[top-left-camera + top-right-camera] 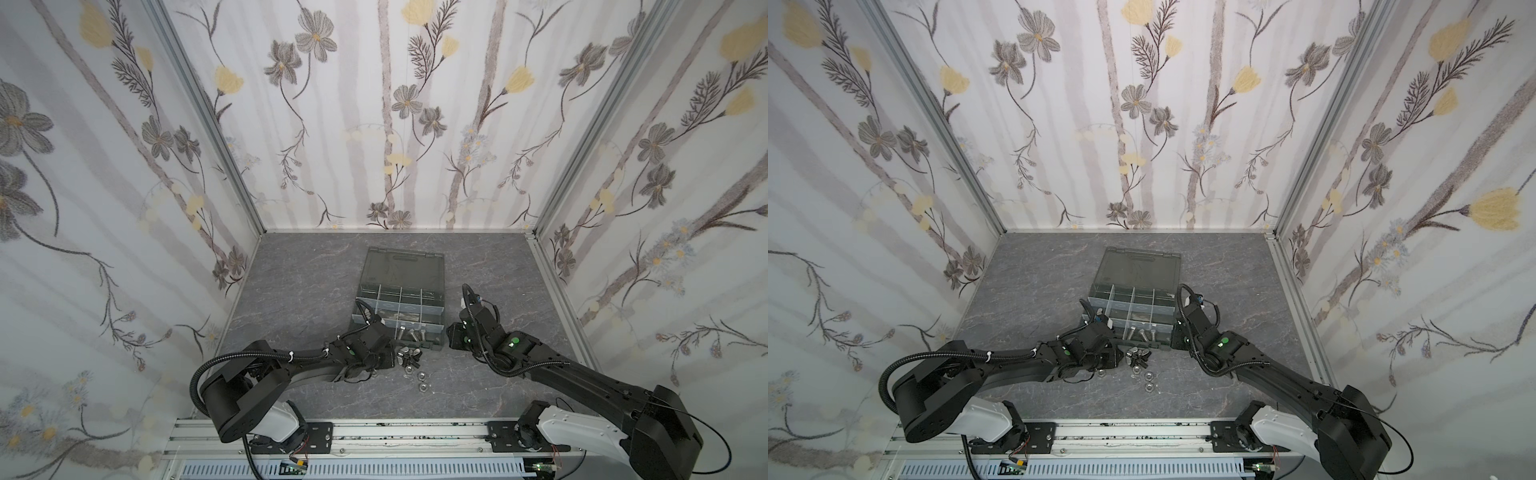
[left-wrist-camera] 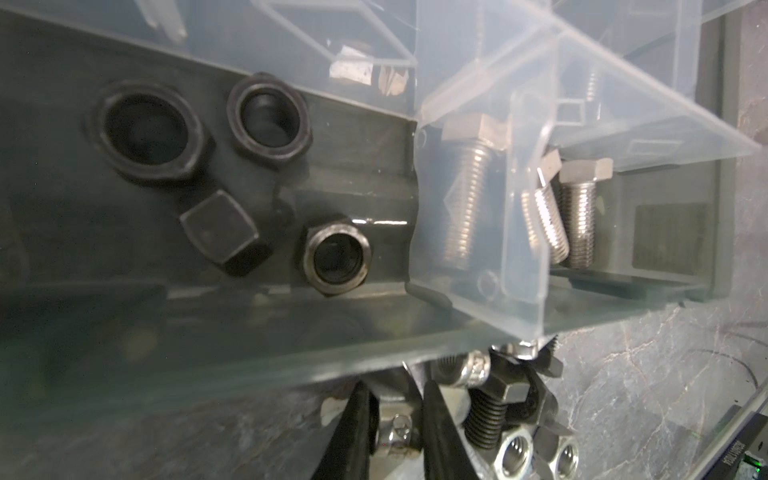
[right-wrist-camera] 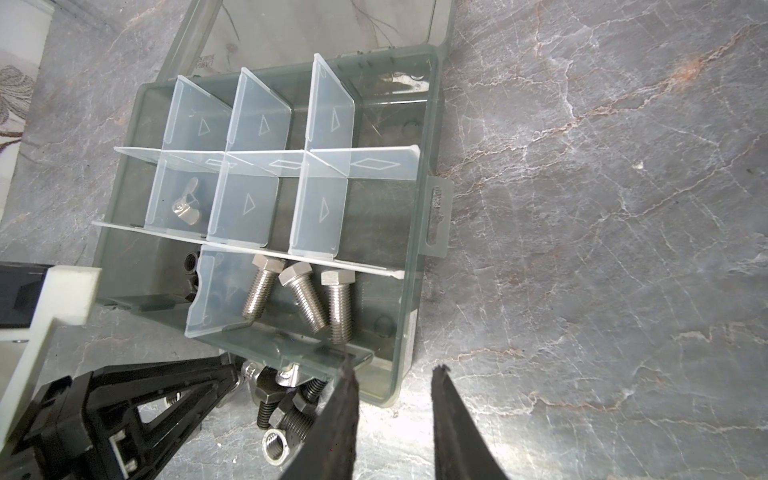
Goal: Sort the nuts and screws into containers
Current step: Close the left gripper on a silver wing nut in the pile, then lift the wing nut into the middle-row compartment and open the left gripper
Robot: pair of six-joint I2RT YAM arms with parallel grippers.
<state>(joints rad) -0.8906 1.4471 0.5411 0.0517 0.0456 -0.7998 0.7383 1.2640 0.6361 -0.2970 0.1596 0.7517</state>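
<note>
The dark grey organiser case (image 1: 441, 320) (image 1: 1172, 318) lies open mid-table, its containers split by pale dividers (image 3: 257, 166). Three silver screws (image 3: 299, 299) (image 2: 575, 216) lie in a front compartment, several black nuts (image 2: 266, 120) in the one beside it, and a wing nut (image 3: 187, 208) in a middle one. A pile of nuts and dark screws (image 1: 409, 358) (image 1: 1138, 357) sits against the case front. My left gripper (image 2: 395, 395) (image 1: 384, 359) is down at that pile, shut on a small silver nut (image 2: 395, 432). My right gripper (image 3: 395, 370) hangs open and empty by the case's front right corner.
The smoky lid (image 1: 403, 266) lies flat behind the case. Loose silver hex nuts (image 1: 423, 387) (image 1: 1148, 387) lie in front of the pile. A black screw (image 2: 490, 411) and silver hex nuts (image 2: 515, 453) crowd next to my left fingers. Patterned walls enclose three sides.
</note>
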